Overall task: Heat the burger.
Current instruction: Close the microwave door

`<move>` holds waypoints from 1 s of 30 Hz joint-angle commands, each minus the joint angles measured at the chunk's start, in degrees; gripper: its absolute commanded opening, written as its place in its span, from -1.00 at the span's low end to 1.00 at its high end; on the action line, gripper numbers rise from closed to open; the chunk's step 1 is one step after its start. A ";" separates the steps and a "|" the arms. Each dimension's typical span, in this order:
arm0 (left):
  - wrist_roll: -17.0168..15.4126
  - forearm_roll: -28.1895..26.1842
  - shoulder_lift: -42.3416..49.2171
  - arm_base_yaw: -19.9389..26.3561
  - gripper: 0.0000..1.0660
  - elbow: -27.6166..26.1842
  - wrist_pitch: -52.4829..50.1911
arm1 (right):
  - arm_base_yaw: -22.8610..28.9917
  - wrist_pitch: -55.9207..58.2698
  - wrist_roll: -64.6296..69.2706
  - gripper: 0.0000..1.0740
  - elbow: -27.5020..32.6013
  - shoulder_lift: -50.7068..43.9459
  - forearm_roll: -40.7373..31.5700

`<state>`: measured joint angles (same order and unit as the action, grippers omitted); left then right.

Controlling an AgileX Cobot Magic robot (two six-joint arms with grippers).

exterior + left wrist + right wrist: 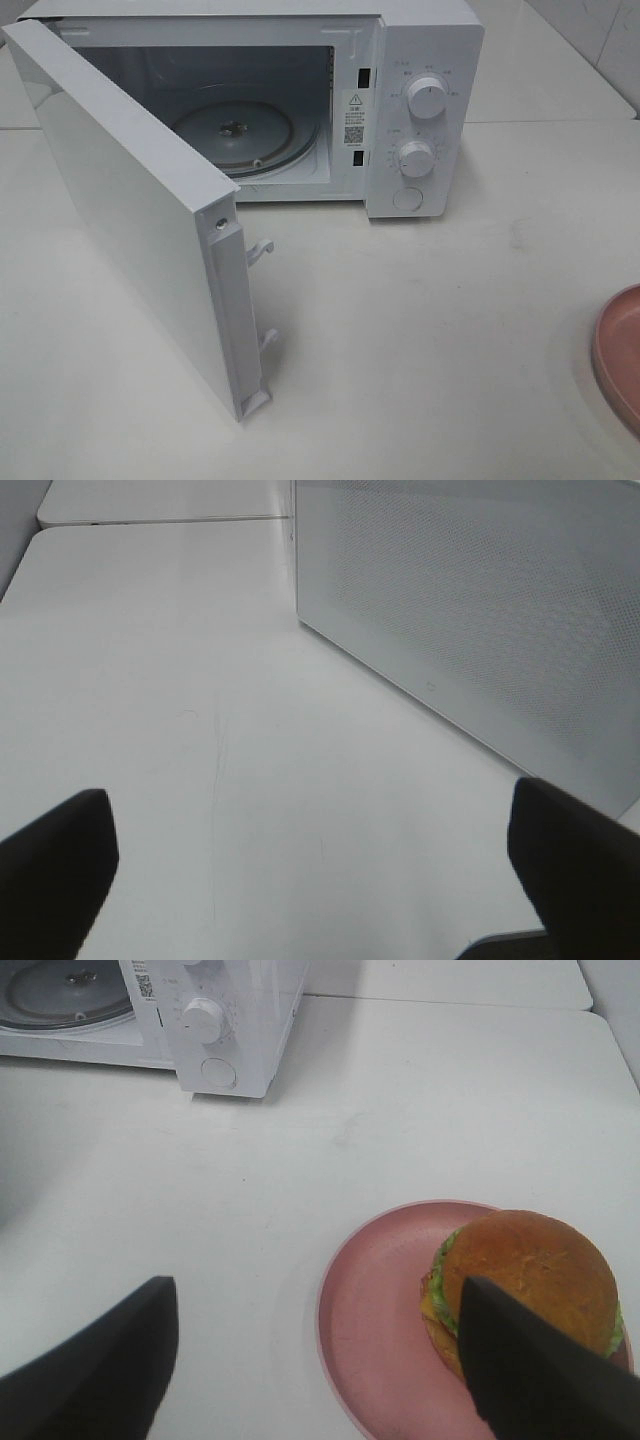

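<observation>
Right gripper (320, 1360) nearest lens, fingers spread wide, nothing held. Burger (525, 1285) lower right of right wrist view: glossy brown bun, green lettuce frill, yellow cheese edge, sitting on pink plate (375, 1310). Left gripper (320, 870) also wide, nothing held. Microwave (425, 110) upper centre of high view, door (140, 215) open; warning sticker (354, 99) beside cavity, print too small to read.

Soft, even overhead light fills all three views. The white table (450, 330) looks washed out, with only faint shadows beneath the microwave door (130, 220). The microwave cavity (220, 90) stays dim. In both wrist views the dark fingers (55, 870) are blurred and out of focus; the burger (530, 1280) bun has a mild sheen.
</observation>
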<state>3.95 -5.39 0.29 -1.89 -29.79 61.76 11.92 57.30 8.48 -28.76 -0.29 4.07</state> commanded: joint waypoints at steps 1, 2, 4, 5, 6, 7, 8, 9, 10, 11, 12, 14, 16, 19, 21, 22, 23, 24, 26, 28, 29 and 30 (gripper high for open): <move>-0.17 -0.11 0.80 0.23 0.83 0.11 -0.23 | -0.29 -0.23 -0.34 0.41 0.17 -1.49 0.17; -0.17 -0.11 0.80 0.23 0.83 0.11 -0.23 | -0.29 -0.23 -0.34 0.41 0.17 -1.49 0.17; -0.17 -0.11 0.80 0.23 0.83 0.11 -0.23 | -0.29 -0.23 -0.29 0.41 0.17 -1.55 0.17; -0.17 -0.11 0.80 0.23 0.83 0.11 -0.23 | -0.29 -0.23 -0.29 0.41 0.17 -1.55 0.17; -0.17 -0.11 0.80 0.23 0.83 0.11 -0.23 | -0.29 -0.23 -0.29 0.41 0.17 -1.55 0.17; -0.17 -0.11 0.80 0.23 0.83 0.11 -0.23 | -0.29 -0.23 -0.29 0.41 0.17 -1.55 0.17; -0.17 -0.11 0.80 0.23 0.83 0.11 -0.23 | -0.29 -0.23 -0.29 0.41 0.17 -1.55 0.17; -0.17 -0.11 0.80 0.23 0.83 0.11 -0.23 | -0.29 -0.23 -0.29 0.41 0.17 -1.55 0.17; -0.17 -0.11 0.80 0.23 0.83 0.11 -0.23 | -0.29 -0.23 -0.29 0.41 0.17 -1.55 0.17; -0.17 -0.11 0.80 0.23 0.83 0.11 -0.23 | -0.29 -0.23 -0.29 0.41 0.17 -1.55 0.17; -0.17 -0.11 0.80 0.23 0.83 0.11 -0.23 | -0.29 -0.23 -0.29 0.41 0.17 -1.55 0.17; -0.17 -0.11 0.80 0.23 0.83 0.11 -0.23 | -0.29 -0.23 -0.29 0.41 0.17 -1.55 0.17; -0.17 -0.11 0.80 0.23 0.83 0.11 -0.23 | -0.29 -0.23 -0.29 0.41 0.17 -1.55 0.17; -0.17 -0.11 0.80 0.23 0.83 0.11 -0.23 | -0.29 -0.23 -0.29 0.41 0.17 -1.55 0.17; -0.17 -0.11 0.80 0.23 0.83 0.11 -0.23 | -0.29 -0.23 -0.29 0.41 0.17 -1.55 0.17; -0.17 -0.11 0.80 0.23 0.83 0.11 -0.23 | -0.29 -0.23 -0.29 0.41 0.17 -1.55 0.17; -0.17 -0.11 0.80 0.23 0.83 0.11 -0.23 | -0.29 -0.23 -0.29 0.41 0.17 -1.55 0.17; -0.17 -0.11 0.80 0.23 0.83 0.11 -0.23 | -0.29 -0.23 -0.29 0.41 0.17 -1.55 0.17; -0.17 -0.11 0.80 0.23 0.83 0.11 -0.23 | -0.29 -0.23 -0.29 0.41 0.17 -1.55 0.17; -0.17 -0.11 0.80 0.23 0.83 0.11 -0.23 | -0.29 -0.23 -0.29 0.41 0.17 -1.55 0.17; -0.17 -0.11 0.80 0.23 0.83 0.11 -0.23 | -0.29 -0.23 -0.29 0.41 0.17 -1.55 0.17; -0.17 -0.11 0.80 0.23 0.83 0.11 -0.23 | -0.29 -0.23 -0.29 0.41 0.17 -1.55 0.17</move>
<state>3.95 -5.39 0.29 -1.89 -29.79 61.76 11.92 57.30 8.48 -28.76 -0.29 4.07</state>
